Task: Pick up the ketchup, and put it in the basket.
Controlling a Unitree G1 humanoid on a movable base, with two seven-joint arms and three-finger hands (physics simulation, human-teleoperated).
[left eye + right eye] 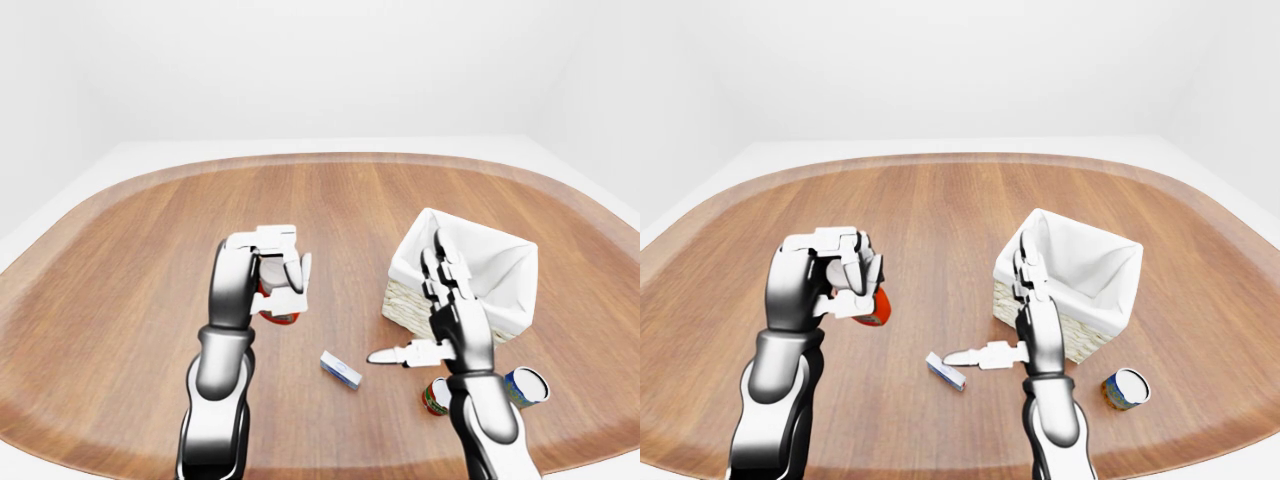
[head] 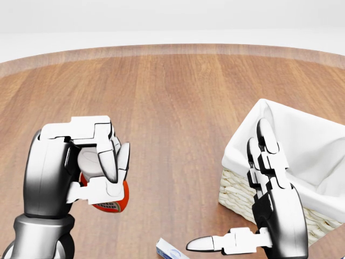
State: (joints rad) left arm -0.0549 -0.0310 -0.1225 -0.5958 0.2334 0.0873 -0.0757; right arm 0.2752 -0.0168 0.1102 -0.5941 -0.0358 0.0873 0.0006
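Note:
The ketchup (image 2: pixel 111 200) is a red bottle with a white cap, left of centre in the head view. My left hand (image 2: pixel 105 172) is shut on it, with fingers wrapped over the cap and upper body, and the bottle is tilted. Whether its base touches the wooden table (image 2: pixel 178 97) I cannot tell. The basket (image 2: pixel 237 190) is wicker with a white cloth liner and stands at the right. My right hand (image 2: pixel 237 200) is open with fingers straight and thumb out to the left. It sits just beside the basket's left wall and holds nothing.
A small blue-and-white box (image 1: pixel 341 370) lies on the table between my arms. A red can (image 1: pixel 436 396) and a blue-and-white can (image 1: pixel 527 386) lie near the table's bottom edge, below the basket and by my right forearm.

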